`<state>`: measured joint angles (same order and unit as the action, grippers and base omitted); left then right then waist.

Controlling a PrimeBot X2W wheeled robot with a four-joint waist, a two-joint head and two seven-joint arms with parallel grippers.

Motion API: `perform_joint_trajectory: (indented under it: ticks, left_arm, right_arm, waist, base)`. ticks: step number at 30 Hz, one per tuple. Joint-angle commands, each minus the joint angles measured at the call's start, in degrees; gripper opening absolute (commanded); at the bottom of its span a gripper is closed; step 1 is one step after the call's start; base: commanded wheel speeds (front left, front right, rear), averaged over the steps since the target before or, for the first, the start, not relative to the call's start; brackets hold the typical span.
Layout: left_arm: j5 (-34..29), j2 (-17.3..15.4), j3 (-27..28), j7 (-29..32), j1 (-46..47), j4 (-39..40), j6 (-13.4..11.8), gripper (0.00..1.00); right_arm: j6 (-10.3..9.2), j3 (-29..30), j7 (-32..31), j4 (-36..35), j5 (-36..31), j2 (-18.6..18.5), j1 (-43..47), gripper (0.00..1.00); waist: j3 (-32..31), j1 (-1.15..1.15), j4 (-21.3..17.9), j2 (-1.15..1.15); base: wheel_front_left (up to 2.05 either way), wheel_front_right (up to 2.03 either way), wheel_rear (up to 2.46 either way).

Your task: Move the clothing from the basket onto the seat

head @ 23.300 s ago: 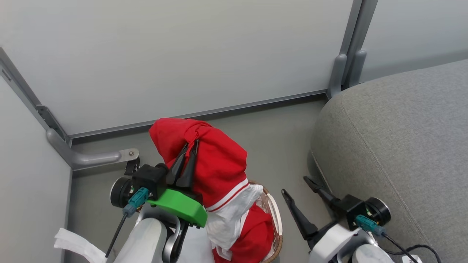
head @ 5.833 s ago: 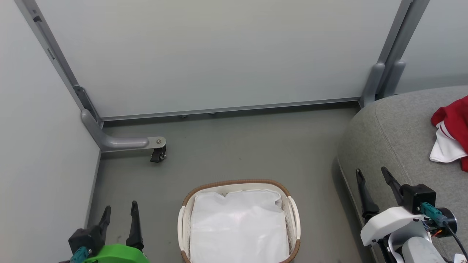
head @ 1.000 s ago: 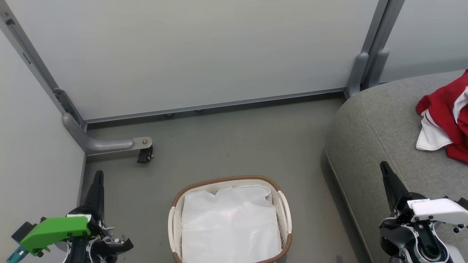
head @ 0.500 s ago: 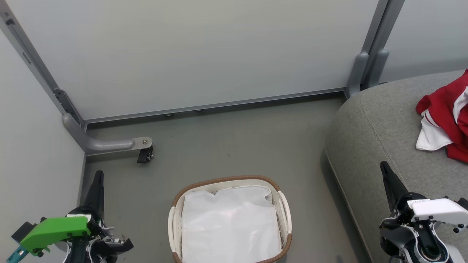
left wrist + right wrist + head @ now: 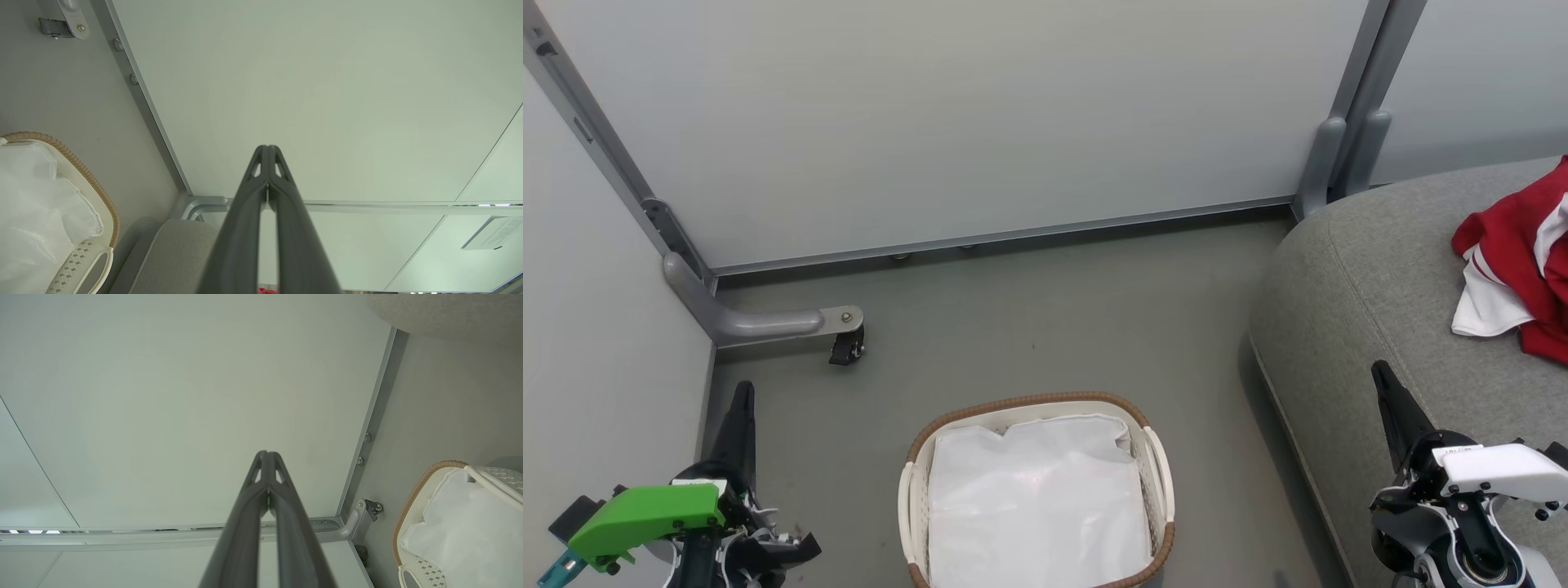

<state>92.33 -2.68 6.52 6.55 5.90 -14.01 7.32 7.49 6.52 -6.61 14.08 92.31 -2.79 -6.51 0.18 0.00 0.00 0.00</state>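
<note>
The left gripper (image 5: pixel 742 392), its two long dark fingers pressed fully together on nothing, stands at the lower left; the oval cream-white plastic basket (image 5: pixel 1023 402) with a brown woven rim sits to that gripper's right, between the two grippers and apart from both, a white fabric liner (image 5: pixel 1037 498) inside it; the right gripper (image 5: pixel 1380 371) is likewise closed tight and empty, its tip over the large grey fabric seat (image 5: pixel 1372 261); the bright red clothing with white trim (image 5: pixel 1511 245) lies on that seat, beyond the right gripper and to its right, well apart from it.
</note>
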Motion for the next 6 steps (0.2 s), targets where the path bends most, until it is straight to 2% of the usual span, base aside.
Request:
perform_joint_trajectory:
  ticks: [1, 6]
  left_arm:
    - [0.17, -0.37, 0.13, 0.18, 0.63, 0.09, 0.31, 0.0]
    - [0.17, -0.37, 0.13, 0.18, 0.63, 0.09, 0.31, 0.0]
  right_arm:
    - [0.0, 0.11, -0.09, -0.23, 0.18, -0.16, 0.58, 0.0]
    - [0.0, 0.11, -0.09, -0.23, 0.19, -0.16, 0.58, 0.0]
  waist:
    - [0.0, 0.0, 0.0, 0.0]
    - [0.0, 0.0, 0.0, 0.0]
  base:
    - [0.0, 0.0, 0.0]
    - [0.0, 0.0, 0.0]
